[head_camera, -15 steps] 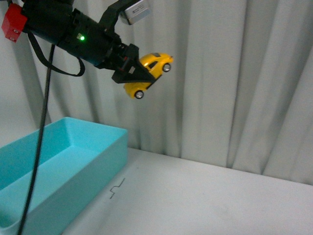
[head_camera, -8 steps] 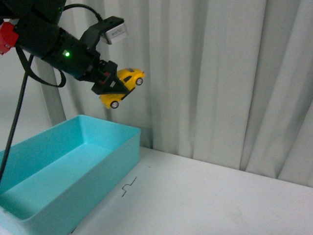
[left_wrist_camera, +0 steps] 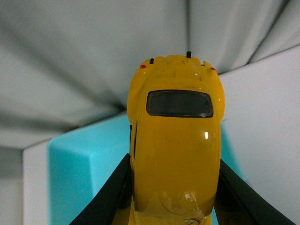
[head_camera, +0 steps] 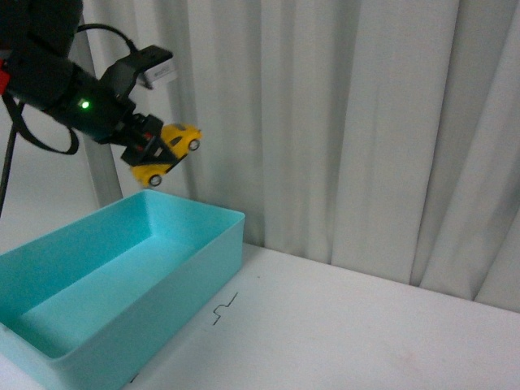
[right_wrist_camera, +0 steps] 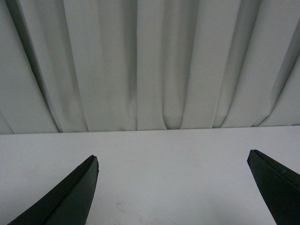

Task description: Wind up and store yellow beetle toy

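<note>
Upper left of the front view: left gripper (head_camera: 149,147) clamped on the yellow beetle toy (head_camera: 169,151), held in mid-air, tilted nose-down, above the far edge of the turquoise bin (head_camera: 195,284) and not touching it. White curtain (head_camera: 341,122) behind, white table (head_camera: 366,325) lower right. In the left wrist view, the toy (left_wrist_camera: 176,154) fills the centre with its rear window up, and the black fingers (left_wrist_camera: 112,197) press its flanks low on either side. Right gripper (right_wrist_camera: 172,157) is spread wide and empty over bare table. Handling, judged: small, light and rigid, but the glossy rounded shell likely slips under the pads. The side grip low on the body looks soundest; roof and wheels are poor holds. Paint may scuff if dropped, so a low release inside the bin suits it. Winding state cannot be told.
</note>
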